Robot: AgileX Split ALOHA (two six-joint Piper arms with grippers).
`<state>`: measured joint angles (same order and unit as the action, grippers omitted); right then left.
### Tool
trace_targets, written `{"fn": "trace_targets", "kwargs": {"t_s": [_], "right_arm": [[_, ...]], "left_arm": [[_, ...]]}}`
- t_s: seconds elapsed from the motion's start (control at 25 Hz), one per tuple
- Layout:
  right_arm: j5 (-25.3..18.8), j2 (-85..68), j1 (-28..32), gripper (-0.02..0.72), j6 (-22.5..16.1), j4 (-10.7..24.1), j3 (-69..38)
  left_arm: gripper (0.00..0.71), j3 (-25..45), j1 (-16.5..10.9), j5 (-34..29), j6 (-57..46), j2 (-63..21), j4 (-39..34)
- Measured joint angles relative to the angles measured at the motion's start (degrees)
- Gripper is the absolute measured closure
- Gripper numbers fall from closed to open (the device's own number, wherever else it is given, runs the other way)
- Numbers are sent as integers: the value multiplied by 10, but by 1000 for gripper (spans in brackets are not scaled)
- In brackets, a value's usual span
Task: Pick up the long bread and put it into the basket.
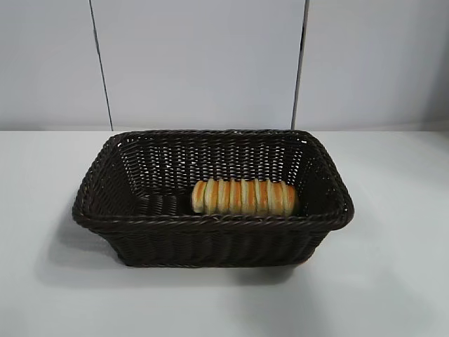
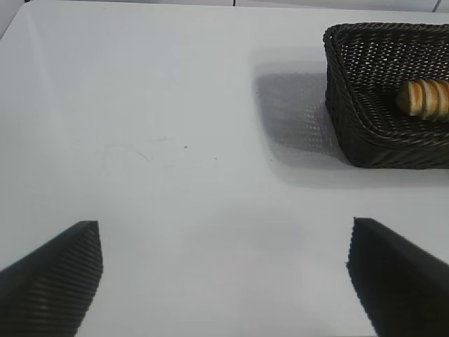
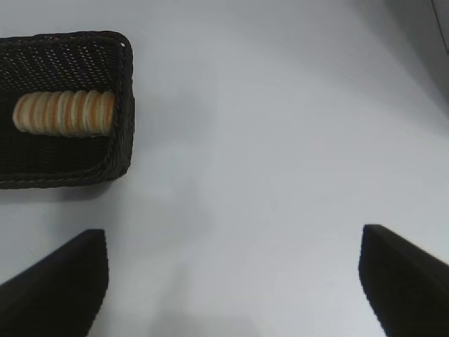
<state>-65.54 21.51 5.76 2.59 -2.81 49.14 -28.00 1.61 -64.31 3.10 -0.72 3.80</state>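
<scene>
Exterior view: bread (image 1: 244, 197) already in basket (image 1: 210, 242), job looks done.
Bread lies flat on basket floor, lower right of centre w/ one end near the right wall, so it can't roll. Left claw (image 2: 224, 274) & right claw (image 3: 235, 281) both spread wide, holding nothing, over bare bench (image 2: 175, 140) well apart from basket; prob. parked clear.
</scene>
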Motion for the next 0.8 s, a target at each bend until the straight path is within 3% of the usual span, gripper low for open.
{"fn": "trace_targets", "kwargs": {"t_s": [0.56,0.8], "right_arm": [[0,-200,0,8,-12,15,-127],[-1,-225,0,8,-33,15,-183]], "left_arm": [[23,0,0,0,0,0,0],[23,0,0,0,0,0,0]]}}
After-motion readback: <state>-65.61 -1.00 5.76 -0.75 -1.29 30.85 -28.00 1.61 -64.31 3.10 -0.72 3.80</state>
